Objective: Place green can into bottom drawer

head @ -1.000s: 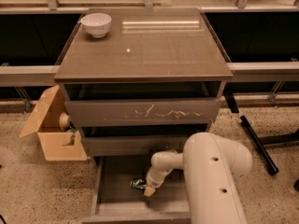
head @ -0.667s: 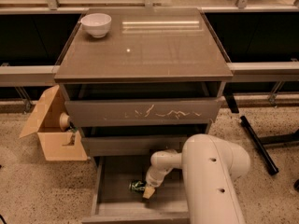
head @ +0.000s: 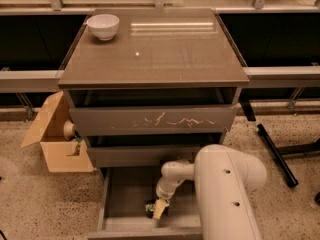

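- While the gripper [head: 159, 209] sits inside the bottom drawer [head: 125, 193] right at the green can [head: 149, 208], it's drop-off time.
- Can't tell its grip; next up, I'd guess: lift clear.

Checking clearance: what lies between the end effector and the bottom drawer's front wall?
In the camera view, only bare grey drawer floor separates the end effector, low inside the open bottom drawer by the green can, from that wall.
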You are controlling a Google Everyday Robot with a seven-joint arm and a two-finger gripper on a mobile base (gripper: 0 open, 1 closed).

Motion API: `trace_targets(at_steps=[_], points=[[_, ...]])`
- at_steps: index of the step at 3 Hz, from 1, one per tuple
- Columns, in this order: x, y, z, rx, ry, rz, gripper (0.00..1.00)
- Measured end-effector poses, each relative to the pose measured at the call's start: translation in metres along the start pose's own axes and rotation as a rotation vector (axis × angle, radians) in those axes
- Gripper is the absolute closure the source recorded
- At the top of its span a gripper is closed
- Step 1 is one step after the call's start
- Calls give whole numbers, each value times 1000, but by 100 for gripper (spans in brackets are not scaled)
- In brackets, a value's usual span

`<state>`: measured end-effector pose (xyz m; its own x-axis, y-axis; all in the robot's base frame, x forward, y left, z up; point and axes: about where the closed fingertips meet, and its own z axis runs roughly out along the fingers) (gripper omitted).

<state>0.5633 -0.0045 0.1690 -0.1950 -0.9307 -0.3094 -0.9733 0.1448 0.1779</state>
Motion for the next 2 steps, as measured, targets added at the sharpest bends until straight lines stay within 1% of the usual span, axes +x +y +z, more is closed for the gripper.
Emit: trace_targets(at_steps=[1,2], points=[[6,-1,-8,14,-5,7,0],[15,7,-30,27,-56,6,0]])
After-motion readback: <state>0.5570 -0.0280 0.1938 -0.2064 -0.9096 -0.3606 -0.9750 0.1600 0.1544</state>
